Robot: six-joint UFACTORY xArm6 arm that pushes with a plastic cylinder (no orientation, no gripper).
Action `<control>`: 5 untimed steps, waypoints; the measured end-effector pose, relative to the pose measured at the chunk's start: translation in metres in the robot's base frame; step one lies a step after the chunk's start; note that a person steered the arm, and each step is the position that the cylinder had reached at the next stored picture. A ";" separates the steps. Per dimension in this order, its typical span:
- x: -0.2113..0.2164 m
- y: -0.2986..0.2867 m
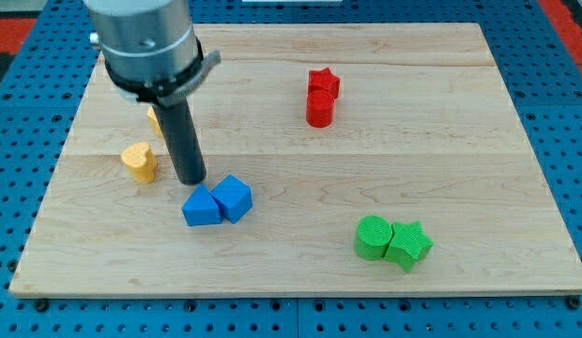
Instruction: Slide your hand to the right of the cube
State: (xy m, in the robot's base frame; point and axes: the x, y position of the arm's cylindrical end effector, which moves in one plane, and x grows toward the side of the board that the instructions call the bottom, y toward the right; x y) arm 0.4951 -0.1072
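A blue cube [234,197] lies on the wooden board [300,235], left of centre, touching a blue triangular block [201,207] on its left. My tip [191,180] stands just above and left of the two blue blocks, close to the triangular one. The rod runs up to the grey arm body [145,42] at the view's top left.
A yellow heart-shaped block [139,161] lies left of my tip. Another yellow block [155,118] is mostly hidden behind the rod. A red star [323,83] and red cylinder [319,109] touch at top centre. A green cylinder [372,237] and green star [408,245] touch at bottom right.
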 end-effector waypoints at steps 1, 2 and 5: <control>0.037 0.005; 0.036 -0.020; 0.017 0.122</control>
State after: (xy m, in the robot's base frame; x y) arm 0.5119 0.0144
